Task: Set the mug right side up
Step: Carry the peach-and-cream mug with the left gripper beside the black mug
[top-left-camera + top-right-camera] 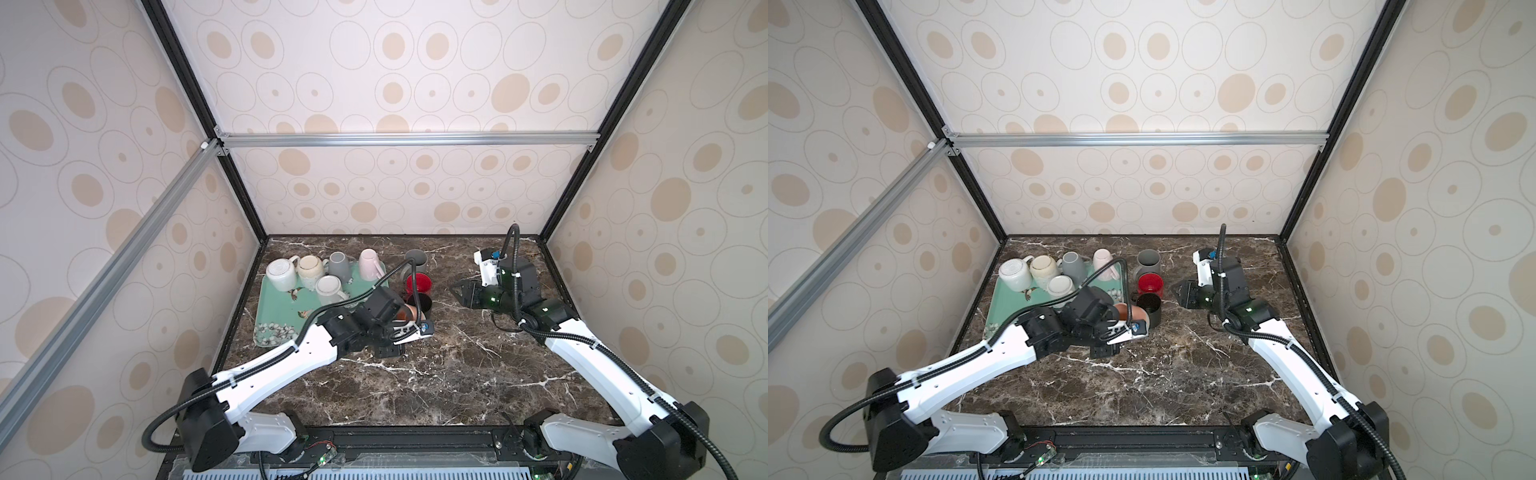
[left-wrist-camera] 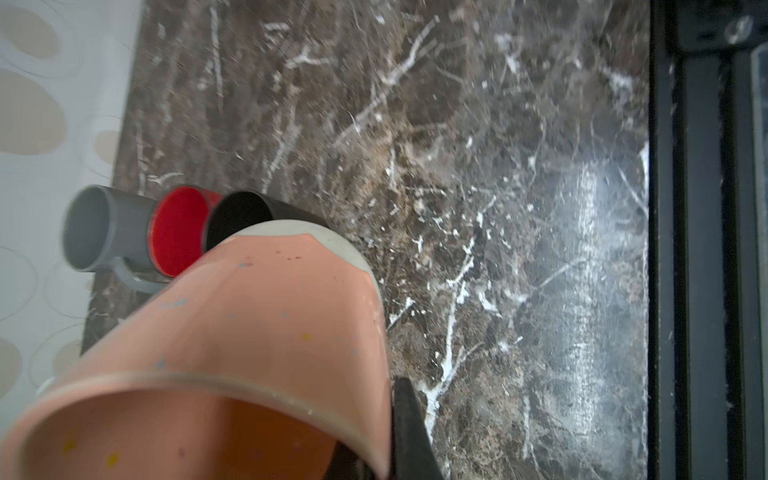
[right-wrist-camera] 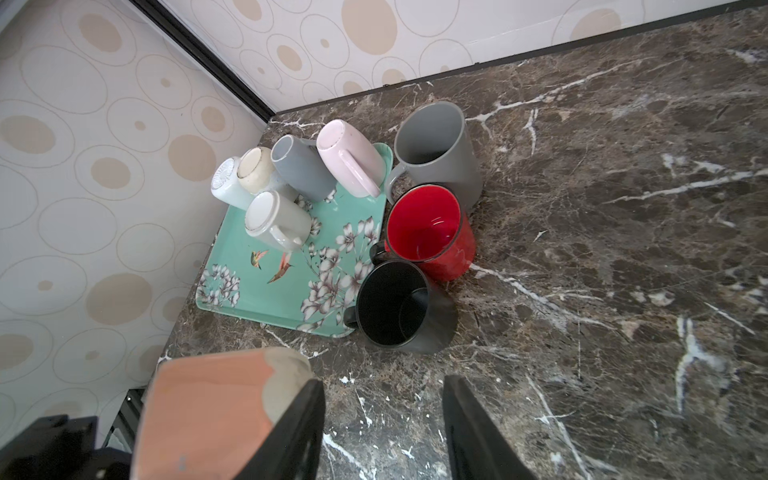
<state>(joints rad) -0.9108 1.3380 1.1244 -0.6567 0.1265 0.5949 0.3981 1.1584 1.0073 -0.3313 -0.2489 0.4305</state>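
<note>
While the left gripper [image 1: 400,316] pinches the wall of the salmon-pink speckled ceramic mug [image 2: 249,316] with a bare grey base, one black finger [image 2: 409,432] pressed against the outside of its rim, the mug lies tipped roughly on its side. Its mouth faces the left wrist camera and its base points toward a row of three upright mugs. In both top views it sits just in front of the glossy black mug [image 3: 395,307], off the near right corner of the turquoise floral tray [image 3: 266,299]. Whether it clears the dark veined marble tabletop [image 1: 415,382] I cannot tell. Behind the black one stand the red mug [image 3: 428,232] and then the tall grey mug [image 3: 436,153], packed close together. Five pale mugs [image 3: 274,216] stand upside down on the tray. The right gripper [image 3: 383,386] hovers to the right of the row, its jaws spread with only marble between them, apart from the held mug in both top views.
</note>
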